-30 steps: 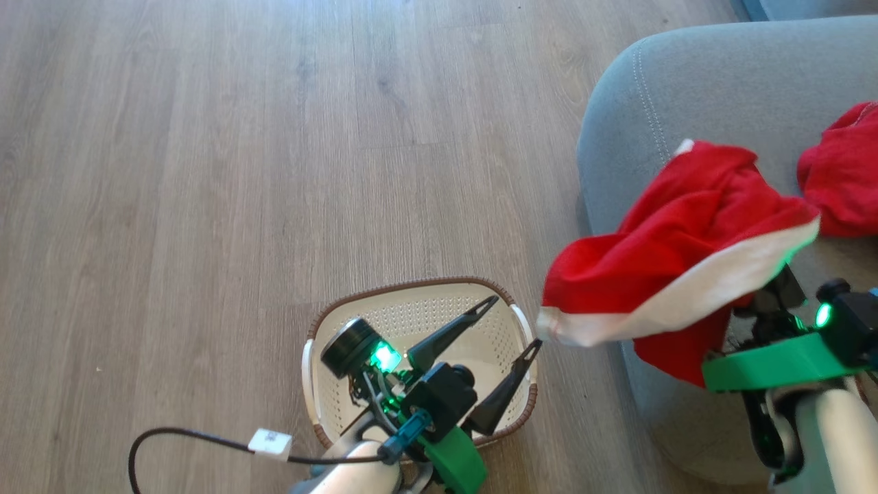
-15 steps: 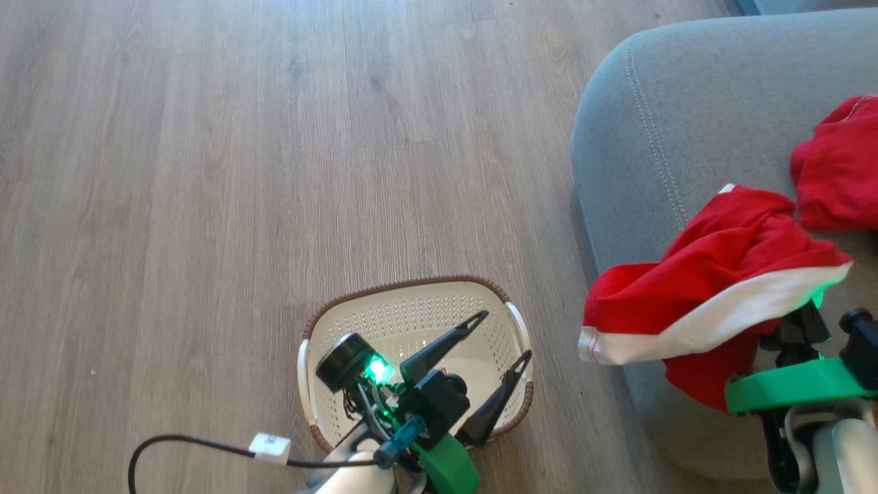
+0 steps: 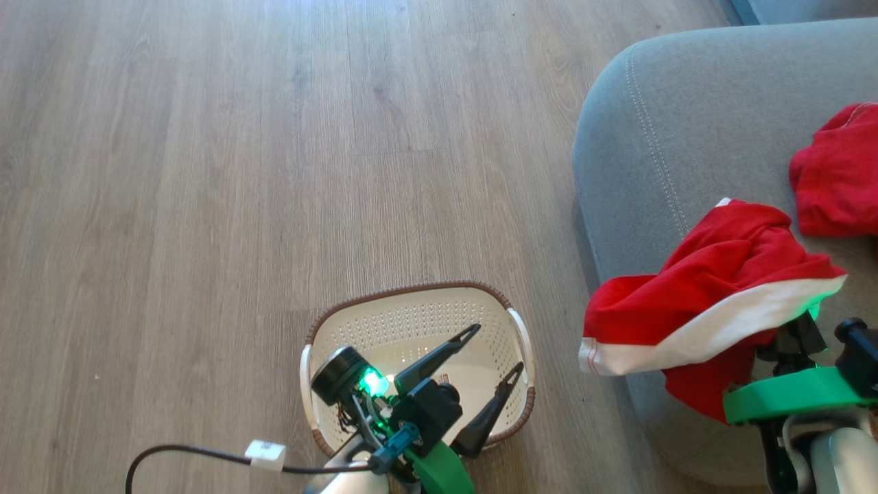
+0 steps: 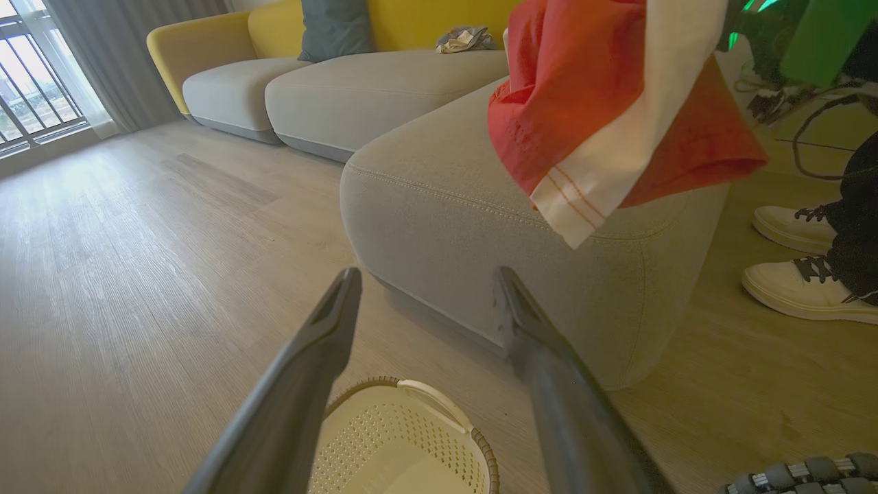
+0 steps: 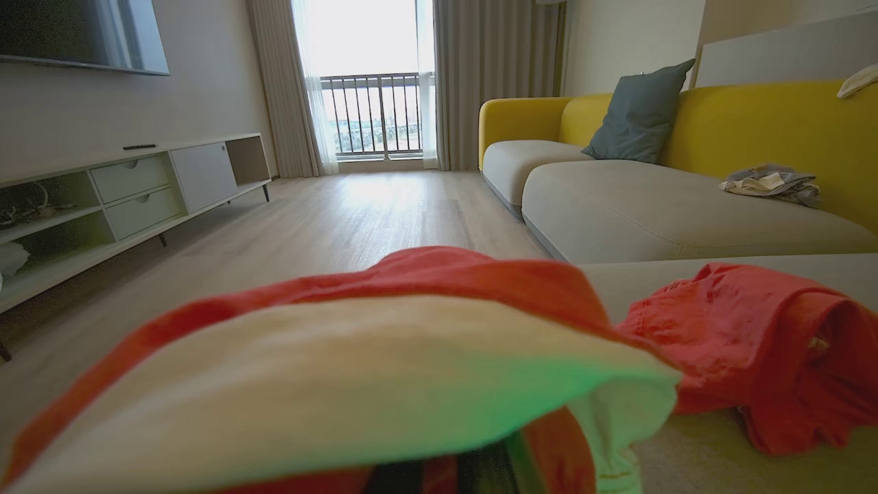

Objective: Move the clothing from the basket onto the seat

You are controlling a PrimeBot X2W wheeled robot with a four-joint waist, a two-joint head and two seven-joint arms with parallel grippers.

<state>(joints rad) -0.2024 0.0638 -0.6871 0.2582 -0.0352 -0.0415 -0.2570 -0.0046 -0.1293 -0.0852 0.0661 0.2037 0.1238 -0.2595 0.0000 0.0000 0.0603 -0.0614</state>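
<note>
Garment red, white band; basket cream; seat grey.

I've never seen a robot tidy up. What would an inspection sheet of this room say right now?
Surface: wooden floor, with a grey seat on it.
Job's things: basket holds no clothing; plain red garment lies on the seat; red-and-white garment hangs from the right gripper.
Clutter: crumpled cloth on the yellow sofa.
Grippers: left gripper open above the basket; right one's grip hidden under fabric.
Cables: black cable loops beside the basket.
Surroundings: a person's shoes, TV unit.

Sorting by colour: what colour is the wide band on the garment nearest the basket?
White band, thin red stripes; clearest in left wrist view.
</note>
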